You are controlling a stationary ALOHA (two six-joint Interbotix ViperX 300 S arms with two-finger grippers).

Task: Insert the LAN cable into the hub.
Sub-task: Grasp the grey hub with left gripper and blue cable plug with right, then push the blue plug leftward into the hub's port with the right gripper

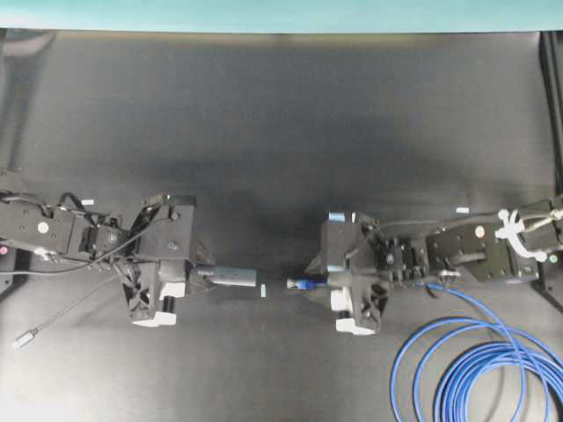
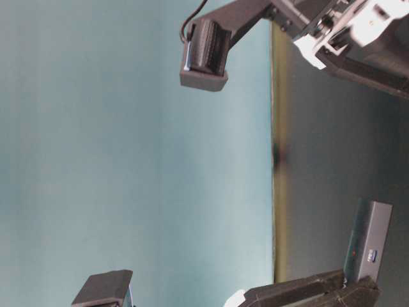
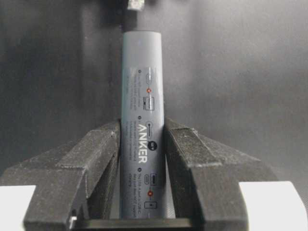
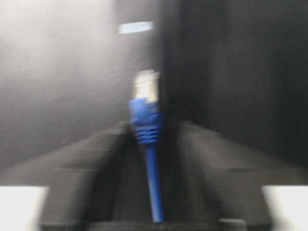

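The hub (image 1: pixel 236 276), a slim dark-grey bar with white lettering, points right toward the table's middle. My left gripper (image 1: pixel 211 274) is shut on its near half; in the left wrist view the black fingers (image 3: pixel 192 154) press both sides of the hub (image 3: pixel 142 86). Facing it across a short gap is the LAN cable's plug (image 1: pixel 302 285), which sticks out of my right gripper (image 1: pixel 318 284). The right wrist view is blurred. In it the clear plug (image 4: pixel 146 89) and its blue boot stand between the fingers of the right gripper (image 4: pixel 153 127), which is shut on the boot. The cable's blue loops (image 1: pixel 466 360) lie at the bottom right.
The hub's thin grey cord (image 1: pixel 79 303) trails left to a small silver plug (image 1: pixel 25 338) on the black table. A pale tape mark (image 1: pixel 263 289) lies between hub and plug, another (image 1: pixel 462 209) further right. In the table-level view the hub's end (image 2: pixel 367 243) shows low on the right.
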